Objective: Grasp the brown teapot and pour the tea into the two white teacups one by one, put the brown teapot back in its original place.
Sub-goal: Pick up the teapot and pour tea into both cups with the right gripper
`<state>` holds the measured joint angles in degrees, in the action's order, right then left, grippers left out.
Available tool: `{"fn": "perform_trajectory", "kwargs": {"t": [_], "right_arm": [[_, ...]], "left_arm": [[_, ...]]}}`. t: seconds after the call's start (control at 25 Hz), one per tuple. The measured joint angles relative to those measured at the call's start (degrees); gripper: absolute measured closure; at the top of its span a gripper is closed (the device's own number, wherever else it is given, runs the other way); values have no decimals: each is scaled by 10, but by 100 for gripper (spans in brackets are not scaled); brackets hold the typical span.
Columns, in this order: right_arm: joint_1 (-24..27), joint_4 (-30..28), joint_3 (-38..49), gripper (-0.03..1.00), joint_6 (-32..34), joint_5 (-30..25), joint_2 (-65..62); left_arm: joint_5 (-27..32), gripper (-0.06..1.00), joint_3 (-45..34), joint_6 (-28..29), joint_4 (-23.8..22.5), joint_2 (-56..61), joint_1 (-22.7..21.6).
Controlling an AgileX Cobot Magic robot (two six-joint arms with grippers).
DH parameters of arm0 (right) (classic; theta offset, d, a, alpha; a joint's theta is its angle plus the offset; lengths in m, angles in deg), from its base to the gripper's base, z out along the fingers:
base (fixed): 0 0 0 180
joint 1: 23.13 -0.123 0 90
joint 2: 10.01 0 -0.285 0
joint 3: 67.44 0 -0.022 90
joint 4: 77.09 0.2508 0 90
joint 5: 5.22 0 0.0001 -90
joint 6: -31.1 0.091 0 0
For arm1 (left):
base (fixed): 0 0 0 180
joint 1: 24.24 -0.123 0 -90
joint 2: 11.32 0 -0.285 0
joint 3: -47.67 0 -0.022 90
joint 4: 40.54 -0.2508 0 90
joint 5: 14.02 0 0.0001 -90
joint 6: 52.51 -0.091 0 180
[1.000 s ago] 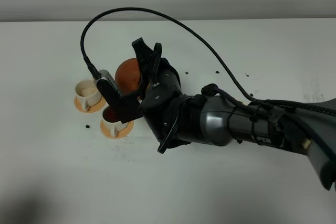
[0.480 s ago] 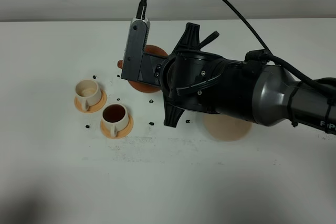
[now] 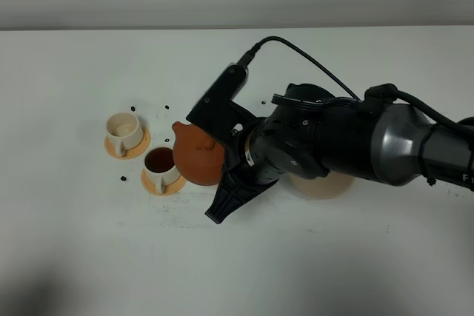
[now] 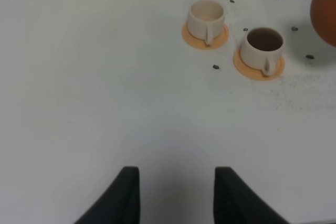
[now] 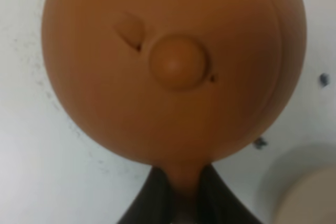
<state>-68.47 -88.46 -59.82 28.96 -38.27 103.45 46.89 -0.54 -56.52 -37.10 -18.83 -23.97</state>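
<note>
My right hand (image 5: 181,184) is clamped on the brown teapot (image 3: 196,157) by its handle, just right of the near teacup (image 3: 161,162), which is already full, so I judge the seemingly empty far-left teacup (image 3: 124,129) and the return to the beige dish (image 3: 326,189) are left.

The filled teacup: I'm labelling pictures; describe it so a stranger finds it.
On the white table, look beside the brown teapot. Two white cups stand there; the filled teacup is the nearer one, dark inside, while the other cup is pale inside.
</note>
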Motion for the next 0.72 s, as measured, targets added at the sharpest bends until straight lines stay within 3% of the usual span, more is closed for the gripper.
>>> {"fn": "perform_trajectory", "kwargs": {"t": [0.16, 0.32, 0.72], "right_arm": [[23, 45, 49, 85, 1, 68, 0], [31, 75, 73, 85, -1, 102, 7], [32, 105, 77, 85, -24, 114, 58]], "left_arm": [[0, 58, 0, 0, 0, 0, 0], [0, 58, 0, 0, 0, 0, 0], [0, 58, 0, 1, 0, 0, 0]]}}
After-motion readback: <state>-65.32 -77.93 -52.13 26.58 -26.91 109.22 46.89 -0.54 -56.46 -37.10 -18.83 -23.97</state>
